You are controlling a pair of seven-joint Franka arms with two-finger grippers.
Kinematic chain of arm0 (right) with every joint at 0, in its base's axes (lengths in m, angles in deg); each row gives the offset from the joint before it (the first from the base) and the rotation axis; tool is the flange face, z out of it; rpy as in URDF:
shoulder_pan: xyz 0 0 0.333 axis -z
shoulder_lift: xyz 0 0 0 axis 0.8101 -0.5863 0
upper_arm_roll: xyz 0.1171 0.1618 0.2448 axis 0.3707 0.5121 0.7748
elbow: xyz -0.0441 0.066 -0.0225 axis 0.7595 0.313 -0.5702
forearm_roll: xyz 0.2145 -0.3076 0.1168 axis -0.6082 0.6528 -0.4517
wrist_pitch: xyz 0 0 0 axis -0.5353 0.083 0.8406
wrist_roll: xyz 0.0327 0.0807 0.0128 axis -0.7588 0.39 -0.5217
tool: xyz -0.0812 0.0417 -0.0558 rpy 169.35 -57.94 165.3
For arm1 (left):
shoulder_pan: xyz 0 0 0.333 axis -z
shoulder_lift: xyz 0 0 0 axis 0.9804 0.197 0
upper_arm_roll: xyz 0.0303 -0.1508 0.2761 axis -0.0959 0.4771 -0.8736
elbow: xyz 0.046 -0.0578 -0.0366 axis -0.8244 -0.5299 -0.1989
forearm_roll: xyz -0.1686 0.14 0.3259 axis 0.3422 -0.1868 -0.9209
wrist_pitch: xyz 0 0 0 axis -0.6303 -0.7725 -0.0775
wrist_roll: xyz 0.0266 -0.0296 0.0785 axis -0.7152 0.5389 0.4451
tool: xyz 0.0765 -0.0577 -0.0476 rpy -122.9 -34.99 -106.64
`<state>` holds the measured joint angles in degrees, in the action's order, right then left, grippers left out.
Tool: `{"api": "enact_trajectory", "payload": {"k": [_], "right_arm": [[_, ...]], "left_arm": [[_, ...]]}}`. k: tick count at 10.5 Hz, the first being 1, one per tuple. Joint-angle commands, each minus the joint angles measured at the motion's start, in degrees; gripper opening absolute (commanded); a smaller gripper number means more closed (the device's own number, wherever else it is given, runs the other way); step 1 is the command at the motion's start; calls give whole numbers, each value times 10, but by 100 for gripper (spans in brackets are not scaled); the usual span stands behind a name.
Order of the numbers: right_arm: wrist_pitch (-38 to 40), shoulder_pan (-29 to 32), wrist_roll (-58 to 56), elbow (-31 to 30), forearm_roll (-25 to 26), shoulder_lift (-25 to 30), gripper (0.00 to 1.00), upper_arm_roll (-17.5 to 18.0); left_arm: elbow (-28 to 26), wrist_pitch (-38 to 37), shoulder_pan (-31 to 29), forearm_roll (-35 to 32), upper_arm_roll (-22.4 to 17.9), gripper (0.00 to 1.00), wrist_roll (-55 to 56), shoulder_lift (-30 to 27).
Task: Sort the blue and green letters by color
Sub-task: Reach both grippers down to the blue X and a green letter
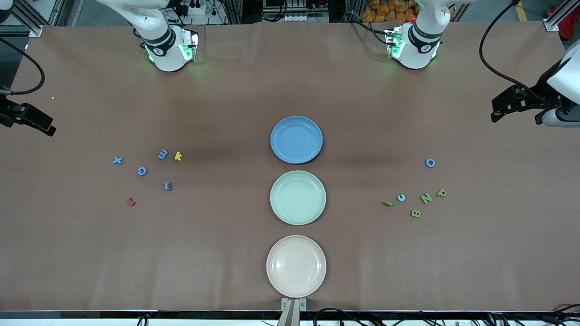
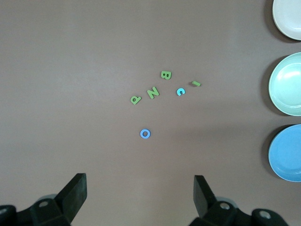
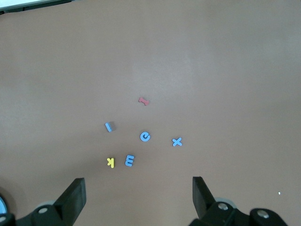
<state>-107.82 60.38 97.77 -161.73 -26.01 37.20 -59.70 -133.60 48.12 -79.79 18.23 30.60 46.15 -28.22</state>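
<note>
1. The blue letters sit toward the right arm's end of the table: an X (image 1: 118, 160), a G (image 1: 142, 171), an E (image 1: 163, 154) and a small blue piece (image 1: 167, 186). From the G, the X is at about 10 o'clock and the E at about 1 o'clock in the front view.
2. Two more blue letters, an O (image 1: 430, 163) and a small C-shaped one, lie toward the left arm's end. The green letters lie there too: B (image 1: 415, 213), N (image 1: 426, 198), P (image 1: 442, 193) and a small green piece (image 1: 389, 203).
3. I think the letters are light, stiff and chunky. They may slide, so pinch each one across its flat sides.
4. Most lie flat. The green piece's long side runs from 10 to 4 o'clock.
5. The blue plate (image 1: 297, 139) and green plate (image 1: 297, 197) wait in the middle, with nothing on them.
6. The left gripper (image 2: 141, 190) and right gripper (image 3: 139, 190) hang wide apart, holding nothing, each over the bare table near its own letters.
</note>
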Motion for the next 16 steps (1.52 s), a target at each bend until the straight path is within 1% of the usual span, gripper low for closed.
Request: {"api": "enact_trajectory", "payload": {"k": [1,4,5,6,9,10,12,14,16], "right_arm": [[-4,-2,-2,-5,-26,4,100,-1],[-4,-2,-3,-7,-26,3,100,1],[-9,-1,-3,-9,-28,-5,100,1],[-22,-2,-2,-13,-28,-12,100,2],[-92,6,6,-97,-51,-16,100,3],[-121,12,6,-133,-52,-16,100,3],[-200,25,3,-215,-52,-18,100,4],[-276,38,-6,-278,-52,-26,100,4],[-347,76,-28,-331,-52,-47,100,3]], "left_arm": [[5,1,1,2,-1,100,-2,-4],[3,1,5,8,0,100,-1,4],[3,4,8,7,0,100,-2,21],[3,26,18,3,1,100,-2,43],[4,68,30,5,3,100,-13,104],[4,83,38,4,4,100,-13,123],[5,104,40,5,5,100,-24,164],[5,137,59,3,4,100,-29,207],[5,183,74,3,4,100,-49,251]]}}
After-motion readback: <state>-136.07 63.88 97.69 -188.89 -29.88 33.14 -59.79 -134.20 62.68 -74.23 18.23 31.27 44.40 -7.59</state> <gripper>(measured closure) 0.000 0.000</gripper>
